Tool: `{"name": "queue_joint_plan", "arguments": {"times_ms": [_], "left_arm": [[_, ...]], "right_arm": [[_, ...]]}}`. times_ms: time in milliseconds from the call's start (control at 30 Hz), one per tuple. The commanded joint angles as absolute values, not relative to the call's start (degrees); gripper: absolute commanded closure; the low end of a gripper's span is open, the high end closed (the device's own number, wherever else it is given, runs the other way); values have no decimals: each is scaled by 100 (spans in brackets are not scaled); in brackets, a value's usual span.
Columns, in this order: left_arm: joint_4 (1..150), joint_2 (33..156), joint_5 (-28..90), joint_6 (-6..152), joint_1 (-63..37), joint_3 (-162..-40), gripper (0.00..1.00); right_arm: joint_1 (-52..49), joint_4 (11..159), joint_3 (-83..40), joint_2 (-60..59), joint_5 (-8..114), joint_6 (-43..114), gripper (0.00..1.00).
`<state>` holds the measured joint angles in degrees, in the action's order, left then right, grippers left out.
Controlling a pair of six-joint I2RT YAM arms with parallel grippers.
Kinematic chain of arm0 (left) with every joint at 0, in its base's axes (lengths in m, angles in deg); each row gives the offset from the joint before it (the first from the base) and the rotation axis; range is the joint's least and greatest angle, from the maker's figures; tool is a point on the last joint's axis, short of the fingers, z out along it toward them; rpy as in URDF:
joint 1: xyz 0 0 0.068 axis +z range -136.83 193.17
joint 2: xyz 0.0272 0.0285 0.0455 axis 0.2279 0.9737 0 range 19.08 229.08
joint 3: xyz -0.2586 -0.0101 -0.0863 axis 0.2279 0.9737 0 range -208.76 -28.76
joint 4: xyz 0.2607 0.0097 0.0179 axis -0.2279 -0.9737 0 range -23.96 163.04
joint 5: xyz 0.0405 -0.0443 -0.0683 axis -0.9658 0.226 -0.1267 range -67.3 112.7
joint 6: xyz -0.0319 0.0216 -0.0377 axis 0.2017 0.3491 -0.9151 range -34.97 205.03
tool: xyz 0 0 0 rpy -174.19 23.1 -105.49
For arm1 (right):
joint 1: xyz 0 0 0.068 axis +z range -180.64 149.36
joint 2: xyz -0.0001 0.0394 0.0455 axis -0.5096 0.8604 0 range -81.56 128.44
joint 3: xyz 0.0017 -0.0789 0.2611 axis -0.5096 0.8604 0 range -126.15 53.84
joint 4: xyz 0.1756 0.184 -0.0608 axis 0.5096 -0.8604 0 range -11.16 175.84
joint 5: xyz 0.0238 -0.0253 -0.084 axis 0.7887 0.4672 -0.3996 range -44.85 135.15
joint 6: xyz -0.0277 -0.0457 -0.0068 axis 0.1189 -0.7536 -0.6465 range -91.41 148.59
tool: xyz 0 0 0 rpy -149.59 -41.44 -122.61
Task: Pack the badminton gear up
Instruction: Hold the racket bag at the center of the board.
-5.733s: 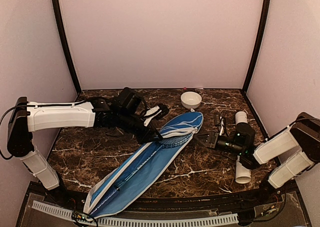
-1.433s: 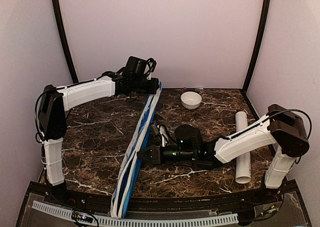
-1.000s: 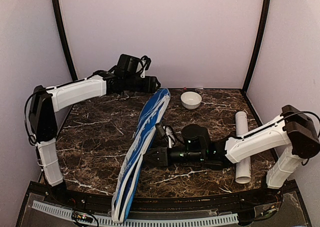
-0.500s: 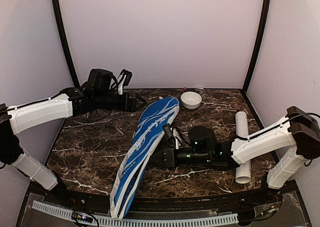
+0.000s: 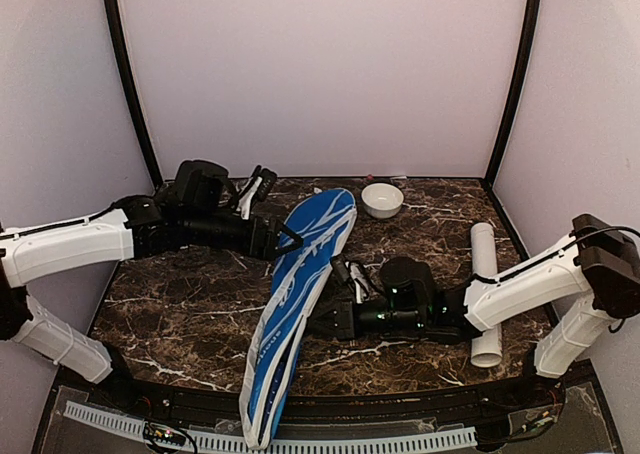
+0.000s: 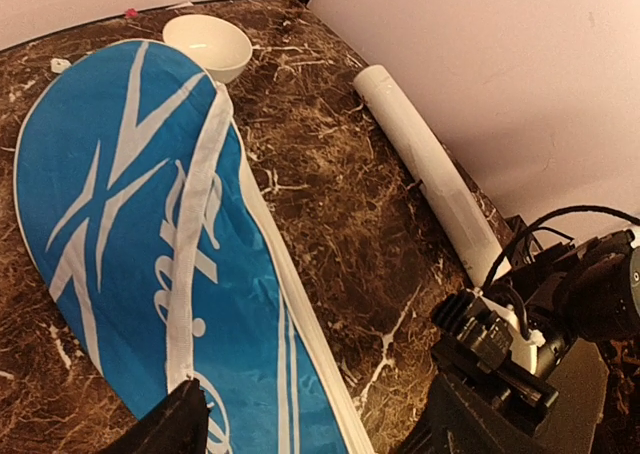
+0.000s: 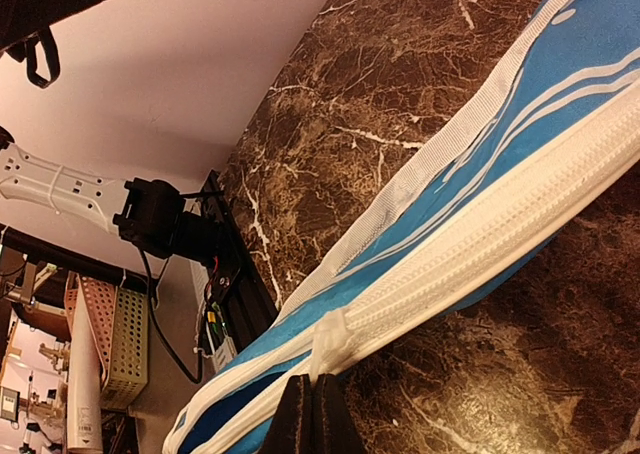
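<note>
Right wrist: zipping the racket cover [image 7: 600, 49].
My right gripper [image 7: 308, 409] is pinching the zipper pull [image 7: 328, 339], lower centre; best drawn straight along the teeth. Left gripper [image 6: 310, 419] is hanging spread.

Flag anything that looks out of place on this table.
The cover lies askew, diagonal across the table, and its near end hangs past the front edge. The tube lies apart on the right, not packed. Nothing looks spilled or damaged.
</note>
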<state>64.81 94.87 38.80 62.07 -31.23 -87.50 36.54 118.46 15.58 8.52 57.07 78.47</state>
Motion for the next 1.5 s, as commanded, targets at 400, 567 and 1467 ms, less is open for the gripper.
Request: {"name": "queue_joint_plan", "arguments": {"times_ms": [400,567,1467], "left_arm": [[6145,10767,4225,6006,-3833,-9169,53],[5718,11052,3919,6054,-3985,-9382,55],[7188,11634,3338,5215,-4133,-9242,100]], "right_arm": [[3615,12337,1812,502,5539,7940,100],[3615,12356,1815,506,5539,7930,100],[3611,12086,1875,357,5572,7869,100]]}}
